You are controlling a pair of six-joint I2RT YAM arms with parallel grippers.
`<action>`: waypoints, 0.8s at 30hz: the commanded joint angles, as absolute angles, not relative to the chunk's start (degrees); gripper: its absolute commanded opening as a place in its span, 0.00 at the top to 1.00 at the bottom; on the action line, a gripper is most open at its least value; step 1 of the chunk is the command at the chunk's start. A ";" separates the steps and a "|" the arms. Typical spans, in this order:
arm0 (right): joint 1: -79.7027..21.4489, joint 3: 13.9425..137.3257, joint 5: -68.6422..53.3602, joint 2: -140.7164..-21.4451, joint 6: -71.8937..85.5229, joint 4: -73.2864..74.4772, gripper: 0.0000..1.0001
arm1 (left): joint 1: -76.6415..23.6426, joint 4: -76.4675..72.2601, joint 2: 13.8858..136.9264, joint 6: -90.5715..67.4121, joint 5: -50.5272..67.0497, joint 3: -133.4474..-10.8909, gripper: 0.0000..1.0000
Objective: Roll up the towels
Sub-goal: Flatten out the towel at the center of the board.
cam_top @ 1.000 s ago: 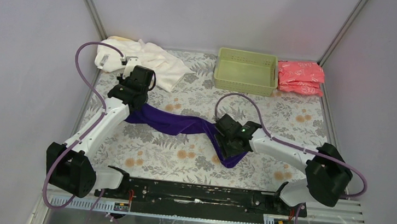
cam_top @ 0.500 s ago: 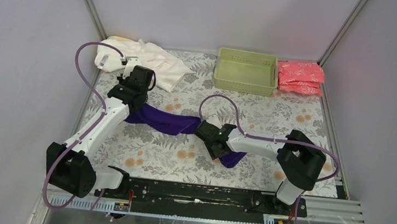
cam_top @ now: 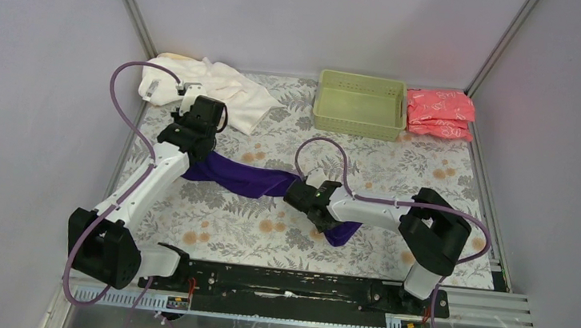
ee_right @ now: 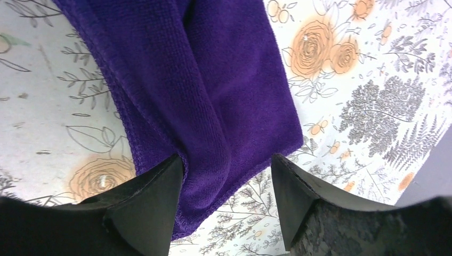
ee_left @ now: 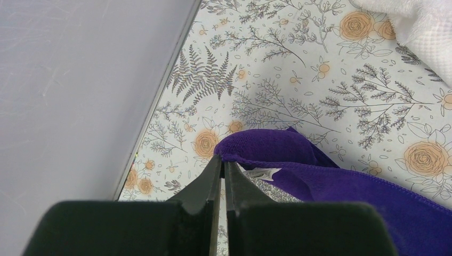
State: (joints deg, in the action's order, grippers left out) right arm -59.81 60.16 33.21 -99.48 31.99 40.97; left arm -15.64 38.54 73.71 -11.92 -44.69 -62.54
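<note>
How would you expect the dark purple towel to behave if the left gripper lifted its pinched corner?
Probably floppy: the dark purple towel bunches into soft folds. Likely light, since the left gripper holds it by a thin pinched edge. Its textured weave should resist slipping.

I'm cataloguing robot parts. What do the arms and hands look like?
The left arm and right arm match: white tube-like links between bulky black joints, with a thin purple cable looping along each. The left hand and right hand have plain black tapering fingers.
</note>
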 commanded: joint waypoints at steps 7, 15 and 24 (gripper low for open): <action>-60.12 61.56 38.14 -95.54 34.67 47.60 0.37 | -15.12 36.39 74.53 -12.39 -44.83 -63.19 1.00; -60.12 59.67 35.24 -93.36 33.85 48.45 0.45 | -14.88 36.47 74.90 -12.37 -44.80 -63.14 1.00; -60.12 56.46 28.68 -93.06 32.83 45.10 0.52 | -14.90 36.56 75.47 -12.30 -44.29 -63.18 0.99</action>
